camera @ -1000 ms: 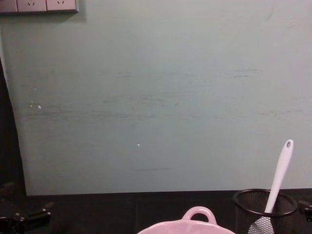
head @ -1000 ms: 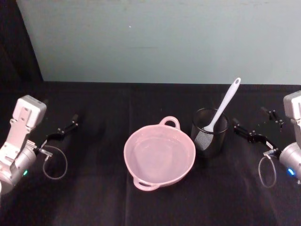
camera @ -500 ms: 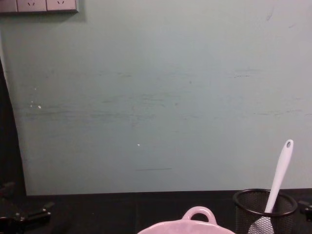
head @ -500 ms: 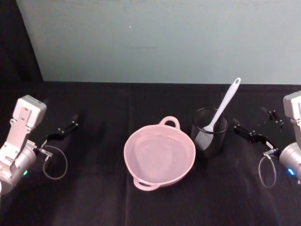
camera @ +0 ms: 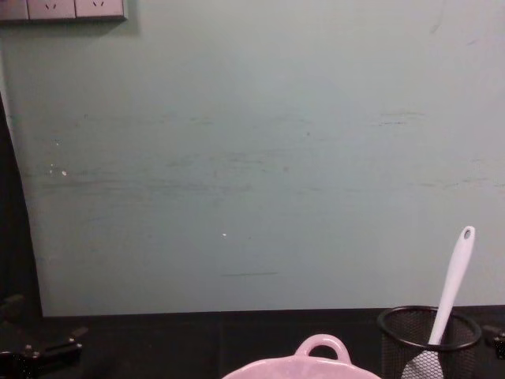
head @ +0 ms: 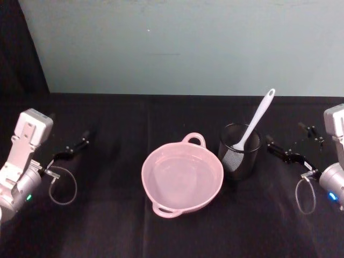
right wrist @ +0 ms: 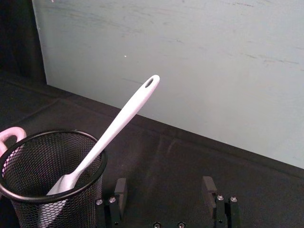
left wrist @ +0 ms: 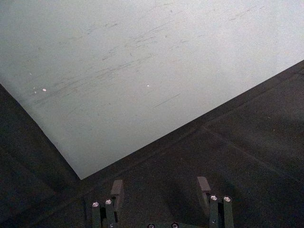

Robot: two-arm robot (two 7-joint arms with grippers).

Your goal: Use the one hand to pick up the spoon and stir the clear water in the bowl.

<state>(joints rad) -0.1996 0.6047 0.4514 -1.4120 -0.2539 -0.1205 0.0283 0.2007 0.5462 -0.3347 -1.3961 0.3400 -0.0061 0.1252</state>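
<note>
**Right gripper open beside the cup, spoon not yet taken**

The right gripper is held with fingers spread wide and empty, just right of the mesh cup. The spoon is propped in that cup, its handle tilted up toward the right. The bowl sits just left of the cup. The handle is best pinched high, above the rim, then lifted straight out. The left gripper is parked, open, far left.

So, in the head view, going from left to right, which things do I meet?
Left gripper → bowl → mesh cup, with the spoon standing in it → right gripper.
</note>
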